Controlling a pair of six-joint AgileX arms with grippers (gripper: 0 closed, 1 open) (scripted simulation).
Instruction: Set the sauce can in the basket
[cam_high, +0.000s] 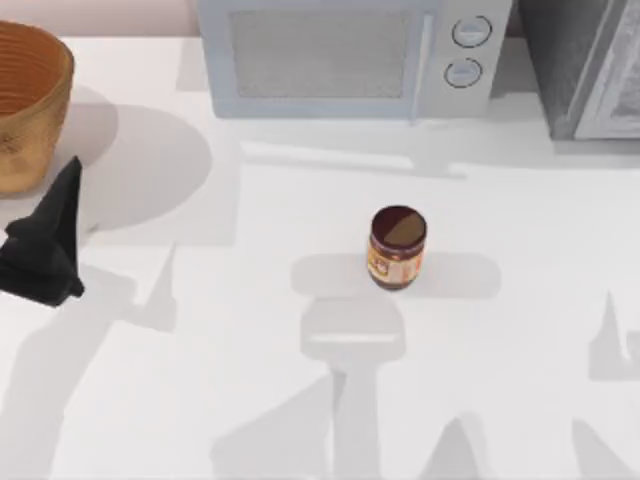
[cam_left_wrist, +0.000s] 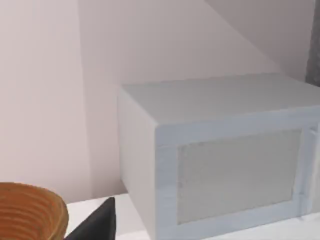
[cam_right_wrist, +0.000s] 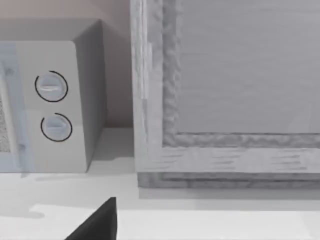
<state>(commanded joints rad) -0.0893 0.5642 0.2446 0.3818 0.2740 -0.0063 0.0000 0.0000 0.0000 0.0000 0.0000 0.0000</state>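
Sauce can (cam_high: 397, 247): stood upright mid-tabletop (cam_high: 520, 330), open room all round. Basket (cam_high: 30, 100): placed at left edge. Left pincer (cam_high: 45, 240): parked beside the basket, spread not discernible.

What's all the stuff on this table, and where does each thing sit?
sauce can: one, dark brown top, orange-tan label, standing upright near the table's middle.
basket: one, tan-brown woven, far left corner.
microwave: one, white with two round knobs, at the back, centre.
grey cabinet: one, grey framed panel, back right, beside the microwave.
table: one, white.
wall: pale pink, behind the microwave.
left gripper: one, black, at the left edge just in front of the basket.
right gripper: one, black, a tip seen in the right wrist view, facing the cabinet.
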